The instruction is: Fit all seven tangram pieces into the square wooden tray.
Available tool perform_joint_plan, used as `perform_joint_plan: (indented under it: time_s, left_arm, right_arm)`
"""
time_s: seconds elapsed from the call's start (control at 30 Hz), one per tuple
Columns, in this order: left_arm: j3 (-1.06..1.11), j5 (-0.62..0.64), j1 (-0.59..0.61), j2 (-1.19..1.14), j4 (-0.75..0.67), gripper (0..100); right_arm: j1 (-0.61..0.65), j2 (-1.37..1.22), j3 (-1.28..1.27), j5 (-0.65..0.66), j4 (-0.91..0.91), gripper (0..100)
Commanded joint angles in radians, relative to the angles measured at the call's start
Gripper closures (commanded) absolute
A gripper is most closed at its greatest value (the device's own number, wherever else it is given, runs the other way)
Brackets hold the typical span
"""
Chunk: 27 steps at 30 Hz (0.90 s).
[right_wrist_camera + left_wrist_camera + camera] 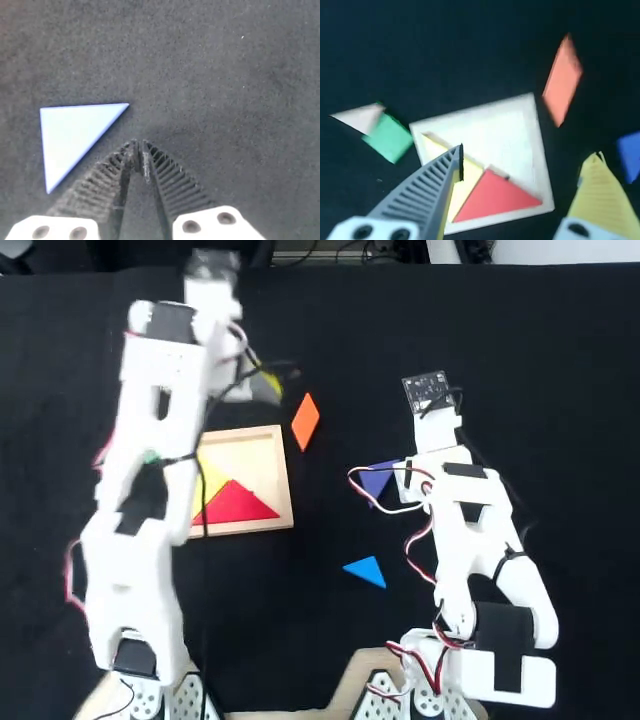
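A black surface (560, 360) carries the scattered puzzle, with the square wooden tray (250, 527) set left of centre. On the tray's left side, across from the orange piece, a green square (390, 139) lies on the surface, touching a pale triangle (359, 116). The left arm (140, 500) stretches over that same side of the tray. The left gripper (527, 154) hangs above the tray with its jaws spread wide and nothing between them, one finger grey, the other yellow.

Inside the tray, a yellow piece (466, 184) sits toward the left wall and a red triangle (236, 503) lies along the near edge. The two touch, and the remaining floor of the tray is bare wood. Just off the tray's far right corner lies an orange parallelogram (306, 420), apart from the rim. Farther right of the tray is a dark blue triangle (378, 480). A lighter blue triangle (366, 571) rests nearer the arm bases, well apart from the tray. The right arm (470, 530) stands farthest to the tray's right. The right gripper (136, 145) is closed, its tips together and empty, low over the surface just beside the dark blue triangle.
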<state>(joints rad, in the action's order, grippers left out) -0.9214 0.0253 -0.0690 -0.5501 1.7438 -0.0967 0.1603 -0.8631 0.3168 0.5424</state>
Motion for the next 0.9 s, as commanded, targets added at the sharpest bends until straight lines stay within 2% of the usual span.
perform_joint_plan:
  time_s: [0.0,0.17,0.23,0.33,0.5,0.6,0.77,0.87]
  left_arm:
    - [-0.031,-0.068,-0.001,0.210,0.006,64]
    - [0.127,-0.394,-0.154,0.126,-0.124,64]
    - [0.133,-0.434,-0.165,0.074,-0.201,64]
    - [0.101,-0.463,-0.170,-0.017,-0.273,64]
    - [0.005,-0.491,-0.189,-0.201,-0.276,64]
    - [-0.079,-0.470,-0.197,-0.307,-0.276,64]
    - [-0.280,-0.359,-0.214,-0.479,-0.279,64]
    - [-0.406,-0.365,-0.216,-0.566,-0.281,64]
  right_arm:
    - [0.003,0.001,0.002,-0.008,-0.018,98.7]
    - [0.003,0.001,0.002,-0.009,-0.018,98.7]
    - [0.002,0.001,0.001,-0.009,-0.017,98.7]
    - [0.002,0.001,0.001,-0.009,-0.017,98.7]
    - [0.003,0.001,0.002,-0.009,-0.018,98.7]
    - [0.003,0.001,0.002,-0.009,-0.018,98.7]
    - [0.003,0.001,0.002,-0.009,-0.018,98.7]
    - [0.003,0.001,0.002,-0.009,-0.018,98.7]
